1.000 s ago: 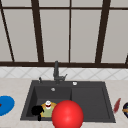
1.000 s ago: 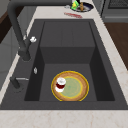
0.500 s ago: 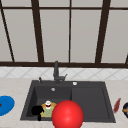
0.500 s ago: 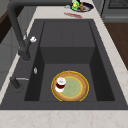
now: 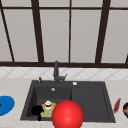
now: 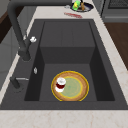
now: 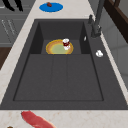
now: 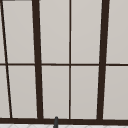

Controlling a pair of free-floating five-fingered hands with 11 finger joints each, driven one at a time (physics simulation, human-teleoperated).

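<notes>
Front view: left hand (image 5: 37,110), grip unclear, beside sink's (image 5: 90,101) plate (image 6: 77,87) carrying a cup (image 6: 60,83).

Nothing differs between the earlier pictures and this moment. In the front view the left hand (image 5: 37,110) hangs at the same spot at the near left corner of the sink (image 5: 90,100), just beside the plate (image 5: 45,113) with the small cup (image 5: 48,104) on it, and the red ball (image 5: 67,115) has not shifted. In the left side view the plate (image 6: 75,87) and cup (image 6: 60,84) lie exactly as before.
</notes>
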